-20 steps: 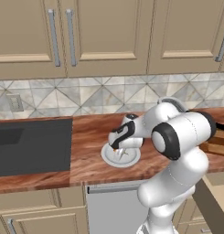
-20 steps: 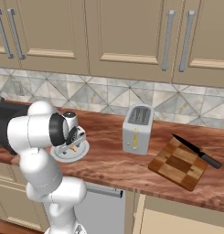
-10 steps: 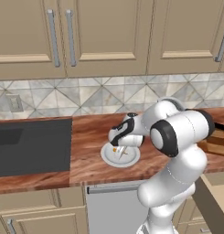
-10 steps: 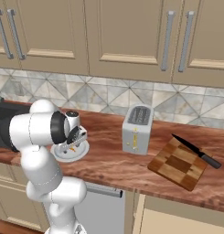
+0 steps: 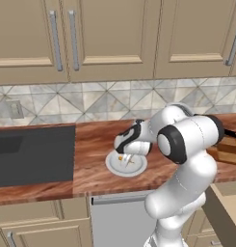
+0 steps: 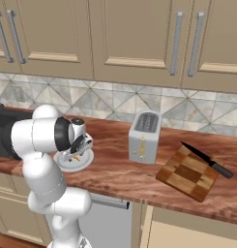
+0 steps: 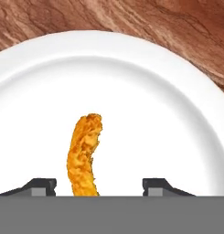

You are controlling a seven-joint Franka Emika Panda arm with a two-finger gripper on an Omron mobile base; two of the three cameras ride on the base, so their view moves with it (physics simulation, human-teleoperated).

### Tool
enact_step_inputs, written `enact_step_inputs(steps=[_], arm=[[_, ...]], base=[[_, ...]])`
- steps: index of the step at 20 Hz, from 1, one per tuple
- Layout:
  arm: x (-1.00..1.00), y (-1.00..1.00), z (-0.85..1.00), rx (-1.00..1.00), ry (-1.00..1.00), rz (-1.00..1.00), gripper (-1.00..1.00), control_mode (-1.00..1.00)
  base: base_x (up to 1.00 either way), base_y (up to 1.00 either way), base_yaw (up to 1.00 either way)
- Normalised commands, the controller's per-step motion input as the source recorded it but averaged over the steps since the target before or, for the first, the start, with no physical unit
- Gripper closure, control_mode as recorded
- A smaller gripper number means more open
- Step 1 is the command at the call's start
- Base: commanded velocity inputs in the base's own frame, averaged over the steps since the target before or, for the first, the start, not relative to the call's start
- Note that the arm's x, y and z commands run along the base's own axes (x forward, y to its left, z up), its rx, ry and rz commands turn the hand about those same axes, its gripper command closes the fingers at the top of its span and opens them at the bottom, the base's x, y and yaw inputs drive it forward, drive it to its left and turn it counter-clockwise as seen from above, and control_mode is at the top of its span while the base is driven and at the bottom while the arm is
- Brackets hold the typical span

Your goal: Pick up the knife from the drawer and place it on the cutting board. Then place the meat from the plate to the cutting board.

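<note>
Slightly higher than 1 second earlier, the claw was over the plate, its 2 tips apart on either side of the meat and not yet clenched on it. By my reading, step 1 was finished: the knife lay across the cutting board, right of the toaster on the tabletop. Grasping the meat and carrying it to that board remained. From the hand camera, the claw's housing covered the bottom of the view, and the meat's near end was cut off.
</note>
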Motion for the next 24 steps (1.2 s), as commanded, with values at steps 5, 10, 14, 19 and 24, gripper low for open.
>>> enact_step_inputs(steps=[5,10,14,19,24], arm=[[-0.61,0.81,-0.67,0.00,-0.06,0.00,1.00,-1.00],[-0.49,0.80,-0.74,0.00,0.04,0.00,1.00,-1.00],[-0.14,0.43,-0.43,0.04,0.25,0.00,1.00,-1.00],[-0.54,0.42,-0.06,0.02,0.19,0.00,1.00,-1.00],[-0.99,0.77,-0.21,0.00,0.06,0.00,1.00,-1.00]], base=[[0.00,0.00,0.00],[0.00,0.00,0.00],[0.00,0.00,0.00],[0.00,0.00,0.00],[0.00,0.00,0.00]])
